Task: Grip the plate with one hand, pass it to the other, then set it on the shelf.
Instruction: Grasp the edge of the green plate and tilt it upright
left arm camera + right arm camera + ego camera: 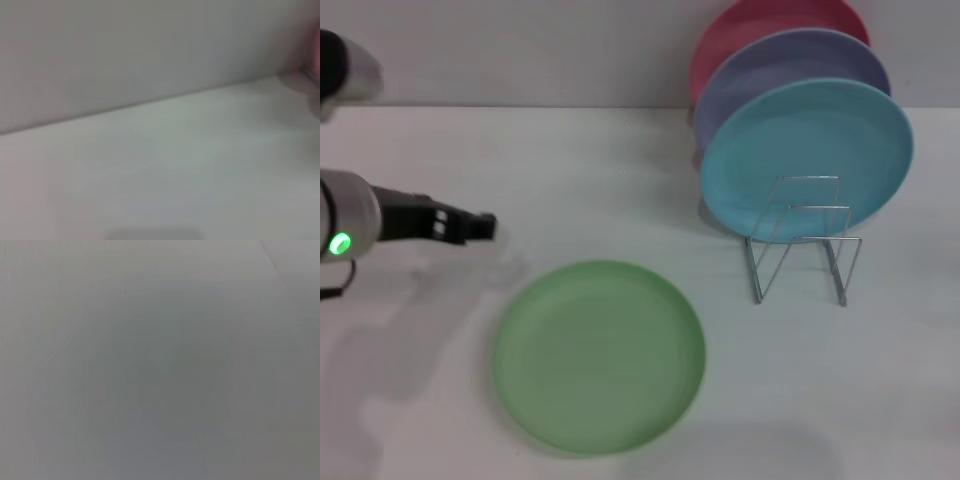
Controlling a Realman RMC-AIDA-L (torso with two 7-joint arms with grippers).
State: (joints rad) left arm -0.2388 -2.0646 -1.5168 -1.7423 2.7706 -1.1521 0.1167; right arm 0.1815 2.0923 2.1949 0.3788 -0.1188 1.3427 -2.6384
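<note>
The light green plate (599, 356) lies flat on the white table (520, 170) in the head view, front centre. The silver wire rack (803, 240) stands to its right and farther back, with its front slots bare. My left gripper (485, 228) is a black tip on a silver arm with a green ring light. It hovers to the left of the plate and a little behind it, apart from it. The right gripper is out of view. The left wrist view shows bare table (175, 165), wall and a pink plate's edge.
A sky-blue plate (807, 155), a lavender plate (790, 75) and a pink plate (760, 25) stand on edge in a row in the rack's back slots. A pink edge (316, 60) shows in the left wrist view. The right wrist view shows only grey.
</note>
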